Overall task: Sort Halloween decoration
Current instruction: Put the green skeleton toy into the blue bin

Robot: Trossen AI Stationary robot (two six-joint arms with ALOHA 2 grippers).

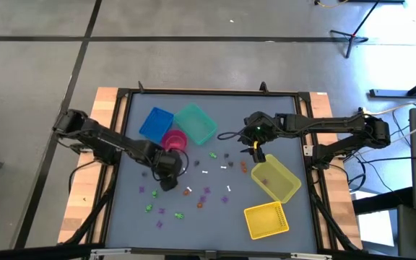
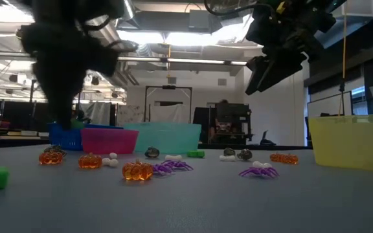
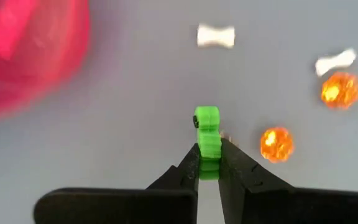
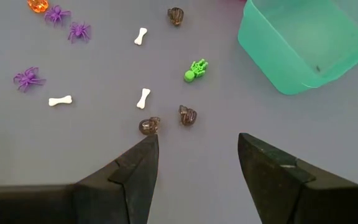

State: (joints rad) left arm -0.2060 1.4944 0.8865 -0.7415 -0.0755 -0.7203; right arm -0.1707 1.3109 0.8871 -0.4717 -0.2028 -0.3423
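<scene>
Grey table (image 1: 215, 217), bins at both sides; we list trinkets scattered across its middle: white bones (image 3: 215, 36), orange pumpkins (image 3: 276, 144), purple spiders (image 4: 27, 78). Left gripper (image 3: 209, 163), near the pink bin (image 1: 174, 140), pinches a green trinket (image 3: 207, 134). Right gripper (image 4: 197, 146), by the yellow bin (image 4: 303, 43), hangs with fingers spread, holding nothing.
</scene>
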